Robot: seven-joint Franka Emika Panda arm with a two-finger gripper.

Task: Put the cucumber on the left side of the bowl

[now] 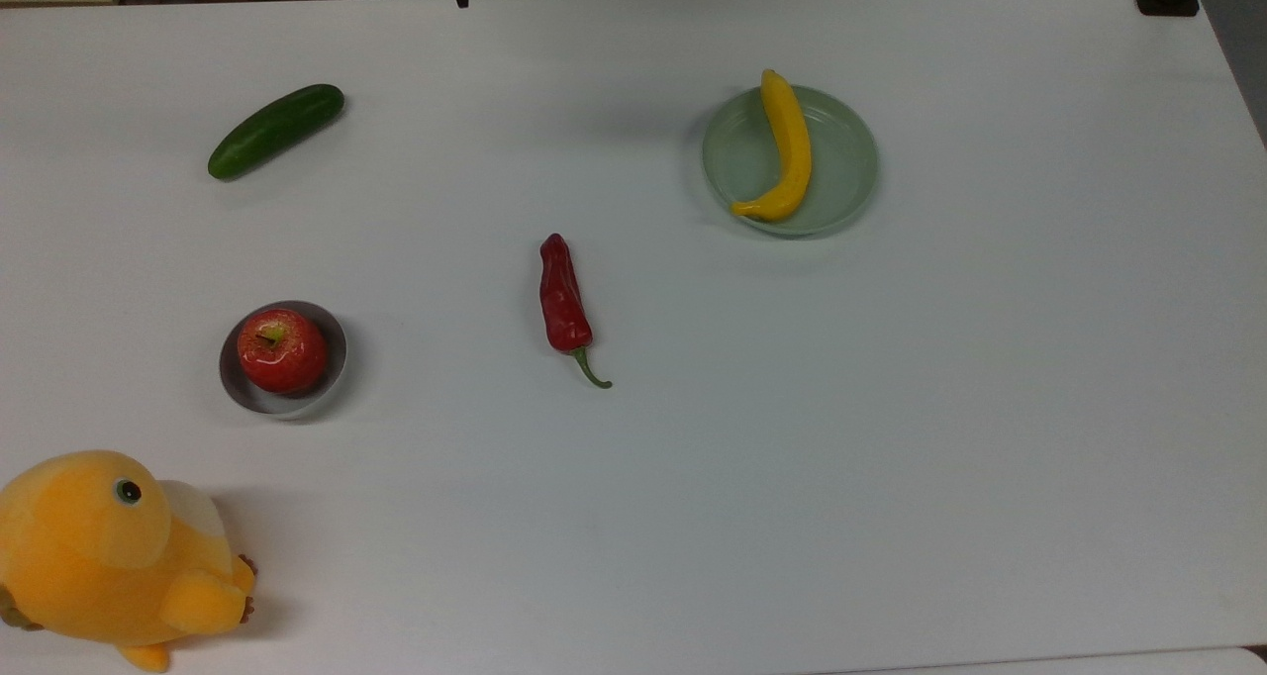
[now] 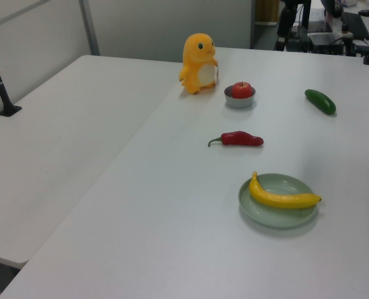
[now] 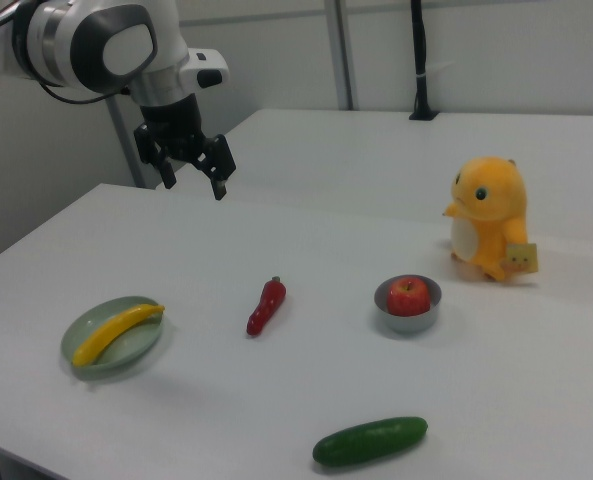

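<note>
On white surface (image 1: 891, 437), top view's far left: smooth dark green cucumber (image 1: 275, 131) lies alone, well apart from small grey bowl (image 1: 335, 343) holding red apple (image 1: 282, 350). Black claw (image 3: 193, 172) spread, empty, hanging high. Nothing done; grab and move left.

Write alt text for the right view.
A robot gripper hangs open above a white table. On it lie a cucumber, a chili, an apple in a bowl, a banana on a plate, and a plush toy.
</note>
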